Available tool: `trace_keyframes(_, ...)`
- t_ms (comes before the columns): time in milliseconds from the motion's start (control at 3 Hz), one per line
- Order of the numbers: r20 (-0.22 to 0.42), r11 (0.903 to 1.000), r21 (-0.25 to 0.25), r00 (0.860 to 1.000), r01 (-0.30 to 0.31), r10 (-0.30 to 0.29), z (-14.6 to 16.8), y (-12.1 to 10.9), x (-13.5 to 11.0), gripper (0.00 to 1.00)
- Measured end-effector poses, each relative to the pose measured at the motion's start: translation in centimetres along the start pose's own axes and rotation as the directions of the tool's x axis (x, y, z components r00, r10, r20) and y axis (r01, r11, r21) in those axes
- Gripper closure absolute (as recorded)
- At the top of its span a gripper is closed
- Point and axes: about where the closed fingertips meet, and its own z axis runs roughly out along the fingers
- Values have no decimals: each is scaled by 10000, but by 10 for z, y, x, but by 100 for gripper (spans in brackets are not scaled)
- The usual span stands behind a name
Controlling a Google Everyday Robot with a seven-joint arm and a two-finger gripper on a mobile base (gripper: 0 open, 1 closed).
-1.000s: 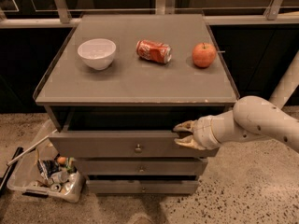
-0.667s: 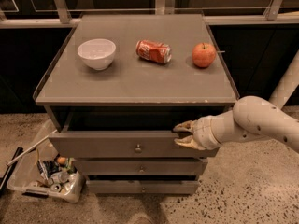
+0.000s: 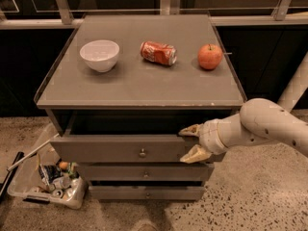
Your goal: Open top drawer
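The big grey top drawer [image 3: 108,149], with its flat wide front and small round metal knob [image 3: 142,152], sits right under the grey worktop [image 3: 144,88]. It is out a little way, and there is a dark gap above its front. The front runs long from left to right, so I think the drawer has to slide straight out toward the camera.

The robot's cream two-finger hand [image 3: 191,143] is at the right end of that front. The knob is off to the side of the hand, near the middle of the front, and the hand is not touching it. The fingers are spread apart. One is by the top edge of the front and one is by the bottom edge. They are not squeezing it. The thick white arm [image 3: 269,126] comes in from the right side.

A pull from the right end may twist the drawer a bit, so I think it needs a straight pull.

Two thinner grey drawers [image 3: 144,172] sit below the top drawer. On the worktop are a white round bowl [image 3: 99,55], a red soda can [image 3: 158,53] on its side and a red apple [image 3: 210,57], all well apart from the hand. A clear plastic bin [image 3: 48,184] of rubbish sits on the floor near the chest.
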Motion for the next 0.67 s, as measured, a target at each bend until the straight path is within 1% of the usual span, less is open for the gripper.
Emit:
trace_keyframes(333,87,9997,-111,9998,-197,198,2,7,6,0)
trace_keyframes(667,284,9956,-447,9961,-827,841,13,29,29,19)
